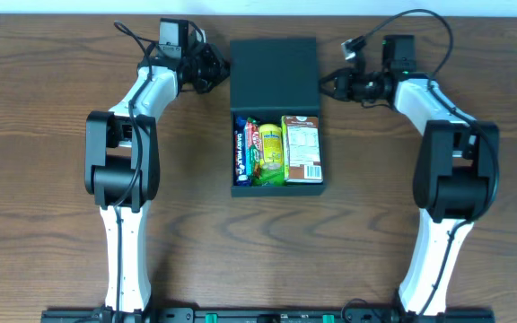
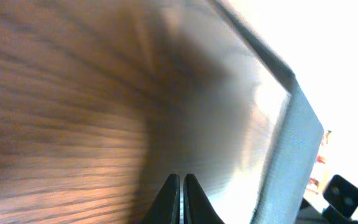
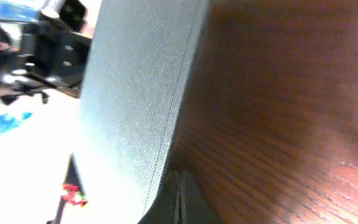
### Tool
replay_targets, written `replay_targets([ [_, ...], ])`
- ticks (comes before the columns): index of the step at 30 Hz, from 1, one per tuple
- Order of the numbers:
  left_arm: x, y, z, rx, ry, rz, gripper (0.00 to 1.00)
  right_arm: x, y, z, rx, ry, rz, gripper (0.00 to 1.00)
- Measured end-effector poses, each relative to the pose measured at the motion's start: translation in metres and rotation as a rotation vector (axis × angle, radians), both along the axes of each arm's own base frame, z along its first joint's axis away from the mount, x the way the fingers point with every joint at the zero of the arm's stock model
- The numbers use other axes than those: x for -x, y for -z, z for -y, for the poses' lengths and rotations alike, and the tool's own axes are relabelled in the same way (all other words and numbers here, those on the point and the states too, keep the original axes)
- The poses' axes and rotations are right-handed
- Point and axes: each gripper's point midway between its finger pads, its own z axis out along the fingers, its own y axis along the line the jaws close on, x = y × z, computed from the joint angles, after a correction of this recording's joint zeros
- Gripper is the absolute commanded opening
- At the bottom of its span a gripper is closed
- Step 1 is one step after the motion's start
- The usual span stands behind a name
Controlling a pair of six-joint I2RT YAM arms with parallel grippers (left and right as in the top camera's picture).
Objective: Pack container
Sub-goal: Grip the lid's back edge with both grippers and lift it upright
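Observation:
The dark teal container (image 1: 323, 184) sits mid-table with its hinged lid (image 1: 274, 72) swung open toward the back. Its base holds a blue bar (image 1: 240, 154), a green and red packet (image 1: 253, 152), a yellow packet (image 1: 269, 148) and a brown carton (image 1: 301, 148). My left gripper (image 1: 219, 70) is shut at the lid's left edge. My right gripper (image 1: 327, 83) is shut at the lid's right edge. In the left wrist view the shut fingers (image 2: 182, 190) point at the lid (image 2: 291, 155). In the right wrist view the shut fingers (image 3: 180, 196) sit beside the lid (image 3: 135, 93).
The wooden table (image 1: 52, 179) spreads around the box. Both arm bases stand at the front edge, and cables trail behind each wrist at the back.

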Motion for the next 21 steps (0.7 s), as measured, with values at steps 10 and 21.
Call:
replay_targets([
  [10,-0.005,-0.051,0.03,0.172,0.182,0.218,0.05,0.009,-0.047,0.001,-0.233,-0.14,0.123,0.02],
  [21,0.013,-0.08,0.045,0.234,0.334,0.323,0.05,0.018,-0.091,-0.003,-0.304,-0.205,0.192,0.02],
])
